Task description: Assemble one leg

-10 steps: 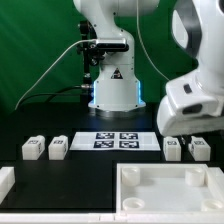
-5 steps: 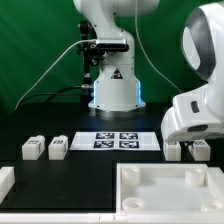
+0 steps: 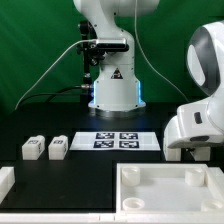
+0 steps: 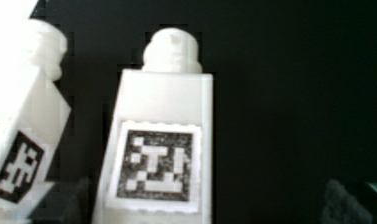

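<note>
In the wrist view a white leg (image 4: 162, 130) with a black-and-white tag lies on the black table, its rounded peg end pointing away from the camera. A second leg (image 4: 25, 110) lies alongside it. My gripper (image 4: 203, 205) is open, with one dark fingertip on each side of the tagged leg, not touching it. In the exterior view the white hand (image 3: 195, 128) is low at the exterior view's right and partly hides those two legs. Two more legs (image 3: 33, 148) (image 3: 58, 148) lie at the exterior view's left.
The marker board (image 3: 118, 140) lies in the middle of the table, in front of the robot base. The large white tabletop (image 3: 170, 190) with corner sockets sits in front at the exterior view's right. A white part (image 3: 5, 181) shows at the left edge.
The hand has come down at the exterior view's right and now covers the tops of the two legs there, which still show below it.
</note>
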Action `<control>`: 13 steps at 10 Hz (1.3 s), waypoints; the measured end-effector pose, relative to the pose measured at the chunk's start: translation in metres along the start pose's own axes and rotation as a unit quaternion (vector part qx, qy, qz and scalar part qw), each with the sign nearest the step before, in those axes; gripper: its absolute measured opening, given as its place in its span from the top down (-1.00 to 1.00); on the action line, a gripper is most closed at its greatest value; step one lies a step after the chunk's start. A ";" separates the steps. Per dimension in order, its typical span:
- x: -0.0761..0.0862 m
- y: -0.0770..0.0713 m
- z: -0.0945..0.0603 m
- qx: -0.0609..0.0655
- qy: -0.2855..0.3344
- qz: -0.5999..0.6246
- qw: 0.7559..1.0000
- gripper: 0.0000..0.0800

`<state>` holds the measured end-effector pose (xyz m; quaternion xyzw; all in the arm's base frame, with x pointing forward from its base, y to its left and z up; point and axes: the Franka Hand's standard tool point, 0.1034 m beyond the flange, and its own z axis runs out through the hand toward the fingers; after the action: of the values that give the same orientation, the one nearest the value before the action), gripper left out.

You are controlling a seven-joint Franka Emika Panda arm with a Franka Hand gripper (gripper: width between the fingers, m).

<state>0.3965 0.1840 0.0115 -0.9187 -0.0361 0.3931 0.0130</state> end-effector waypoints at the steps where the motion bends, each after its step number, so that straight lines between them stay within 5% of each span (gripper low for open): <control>1: 0.000 0.000 0.000 0.000 0.000 0.000 1.000 -0.62; 4: 0.000 0.000 0.000 0.000 0.000 0.000 1.000 0.27; 11: 0.000 0.005 -0.005 0.000 0.002 -0.014 1.000 0.27; 13: -0.004 0.028 -0.047 0.004 0.022 -0.050 0.998 0.27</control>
<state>0.4293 0.1565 0.0455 -0.9242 -0.0803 0.3714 0.0375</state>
